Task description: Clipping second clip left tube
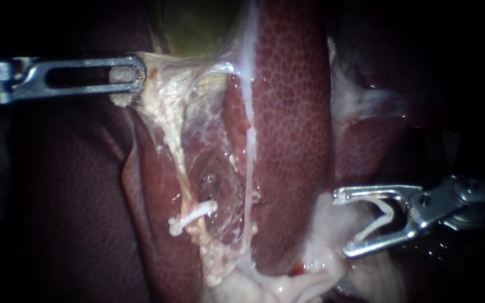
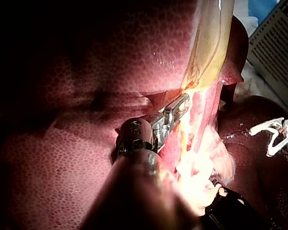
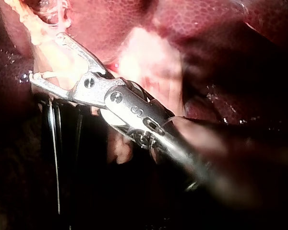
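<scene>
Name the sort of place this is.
Probably a surgical practice bench: a bare liver and gallbladder lie in the open, my left instrument holds tissue, my right instrument carries a white clip, and a printed sheet lies beside the liver.

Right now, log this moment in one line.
left instrument grips white tissue | right instrument holds loaded clip, away from left tube | seated clip on it
</scene>
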You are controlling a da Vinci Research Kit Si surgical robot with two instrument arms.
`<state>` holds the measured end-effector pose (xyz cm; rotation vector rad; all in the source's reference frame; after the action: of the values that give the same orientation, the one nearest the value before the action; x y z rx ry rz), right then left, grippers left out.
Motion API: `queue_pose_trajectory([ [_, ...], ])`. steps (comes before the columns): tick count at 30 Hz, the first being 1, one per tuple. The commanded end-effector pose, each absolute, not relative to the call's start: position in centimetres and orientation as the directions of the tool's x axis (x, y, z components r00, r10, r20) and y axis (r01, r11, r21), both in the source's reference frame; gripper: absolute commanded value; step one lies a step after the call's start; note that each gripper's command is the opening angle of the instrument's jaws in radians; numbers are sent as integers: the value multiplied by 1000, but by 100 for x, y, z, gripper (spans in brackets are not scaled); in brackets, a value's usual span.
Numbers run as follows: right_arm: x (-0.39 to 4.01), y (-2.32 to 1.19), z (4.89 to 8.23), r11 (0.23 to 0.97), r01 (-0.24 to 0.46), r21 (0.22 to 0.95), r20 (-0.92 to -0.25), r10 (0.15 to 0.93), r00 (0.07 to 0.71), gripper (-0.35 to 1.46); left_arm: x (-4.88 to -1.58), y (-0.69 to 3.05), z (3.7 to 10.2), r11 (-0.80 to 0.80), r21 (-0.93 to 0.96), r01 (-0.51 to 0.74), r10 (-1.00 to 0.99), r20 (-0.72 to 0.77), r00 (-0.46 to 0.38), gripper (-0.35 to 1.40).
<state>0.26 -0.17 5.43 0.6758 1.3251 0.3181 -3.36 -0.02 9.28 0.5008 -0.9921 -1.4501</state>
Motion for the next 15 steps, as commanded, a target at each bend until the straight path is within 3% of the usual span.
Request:
queue_pose_trajectory([
  [1,26,-17,543,771,159,617,-782,577,237,60,-336,-2,928,116,805,581,-954,253,-159,-35],
  [15,56,-24,554,780,142,609,-788,575,220,60,-336,-3,927,116,805,582,-954,253,-160,-35],
])
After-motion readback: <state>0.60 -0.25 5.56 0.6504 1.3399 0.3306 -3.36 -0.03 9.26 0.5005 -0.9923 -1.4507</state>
